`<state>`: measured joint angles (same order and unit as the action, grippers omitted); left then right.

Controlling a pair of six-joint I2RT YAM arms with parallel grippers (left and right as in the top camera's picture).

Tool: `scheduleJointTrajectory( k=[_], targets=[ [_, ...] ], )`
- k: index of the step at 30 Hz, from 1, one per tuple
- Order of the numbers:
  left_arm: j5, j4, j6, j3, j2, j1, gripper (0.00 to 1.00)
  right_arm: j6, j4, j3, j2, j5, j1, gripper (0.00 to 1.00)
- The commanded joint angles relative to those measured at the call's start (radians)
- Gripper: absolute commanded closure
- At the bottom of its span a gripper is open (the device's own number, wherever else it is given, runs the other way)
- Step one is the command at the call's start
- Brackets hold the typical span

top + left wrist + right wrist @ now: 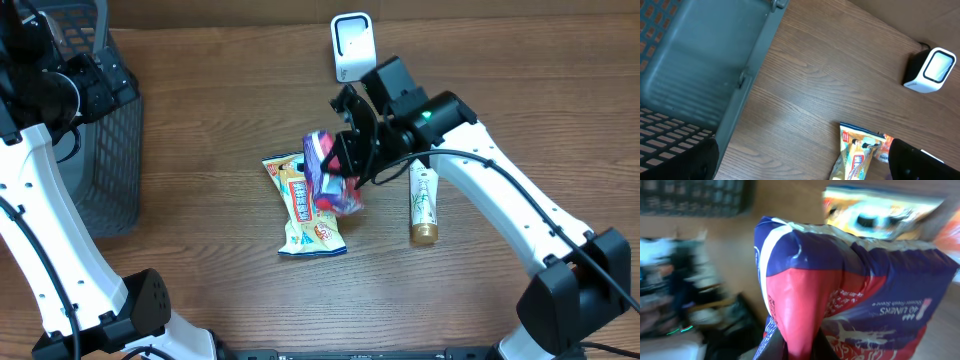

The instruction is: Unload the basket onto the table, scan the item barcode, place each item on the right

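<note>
Blue-and-red packet (328, 168) pinched in the right end effector (350, 155) above a yellow pouch (305, 215) on the wooden surface (220, 90); left end effector (95, 85) spread beside the basket (110, 170).

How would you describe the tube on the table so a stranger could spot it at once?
On the wooden table, look beside the right arm reaching in from the lower right. The tube lies flat there, right of the yellow snack packet and the blue and red pack. It alone is a slim pale cylinder with a gold cap.
</note>
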<state>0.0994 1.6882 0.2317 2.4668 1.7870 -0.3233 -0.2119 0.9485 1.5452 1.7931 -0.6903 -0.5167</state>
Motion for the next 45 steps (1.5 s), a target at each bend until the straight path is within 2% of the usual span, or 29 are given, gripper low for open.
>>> scheduleJointTrajectory(
  k=[1,5,6,8,10,13,15,19,23,27,29,30,32,37,45],
  targets=[
    [-0.006,0.001,-0.015,-0.003,-0.014,-0.01,0.0,-0.002,-0.042,-0.113,0.005,-0.298,0.048,0.96],
    [-0.006,0.001,-0.015,-0.003,-0.014,-0.01,0.0,-0.081,-0.112,-0.269,0.005,-0.325,0.113,0.94],
    [-0.006,0.001,-0.015,-0.003,-0.014,-0.01,0.0,-0.09,-0.133,-0.301,0.005,-0.321,0.128,0.92],
    [-0.006,0.001,-0.015,-0.003,-0.014,-0.01,0.0,-0.107,-0.15,-0.345,0.005,-0.283,0.159,0.77],
    [-0.006,0.001,-0.015,-0.003,-0.014,-0.01,0.0,-0.107,-0.127,-0.362,0.005,-0.2,0.195,0.75],
    [-0.006,0.001,-0.015,-0.003,-0.014,-0.01,0.0,-0.106,-0.074,-0.36,0.004,-0.085,0.257,0.72],
    [-0.006,0.001,-0.015,-0.003,-0.014,-0.01,0.0,-0.106,-0.051,-0.36,0.004,-0.034,0.298,0.66],
    [-0.006,0.001,-0.015,-0.003,-0.014,-0.01,0.0,-0.103,-0.006,-0.354,0.004,0.087,0.372,0.66],
    [-0.006,0.001,-0.015,-0.003,-0.014,-0.01,0.0,-0.007,0.109,-0.285,0.004,0.127,0.425,0.66],
    [-0.006,0.001,-0.015,-0.003,-0.014,-0.01,0.0,0.08,0.22,-0.185,0.004,0.132,0.431,0.6],
    [-0.005,0.001,-0.015,-0.003,-0.014,-0.01,0.0,0.099,0.261,-0.134,0.004,0.132,0.426,0.5],
    [-0.005,0.001,-0.015,-0.003,-0.014,-0.01,0.0,0.103,0.274,-0.115,0.004,0.132,0.42,0.36],
    [-0.005,0.001,-0.015,-0.003,-0.014,-0.01,0.0,0.112,0.28,-0.099,0.004,0.132,0.408,0.0],
    [-0.006,0.001,-0.015,-0.003,-0.014,-0.01,0.0,0.163,0.253,-0.119,0.004,0.181,0.388,0.0],
    [-0.006,0.001,-0.015,-0.003,-0.014,-0.01,0.0,0.092,0.276,-0.226,0.004,0.219,0.388,0.0]
  ],
)
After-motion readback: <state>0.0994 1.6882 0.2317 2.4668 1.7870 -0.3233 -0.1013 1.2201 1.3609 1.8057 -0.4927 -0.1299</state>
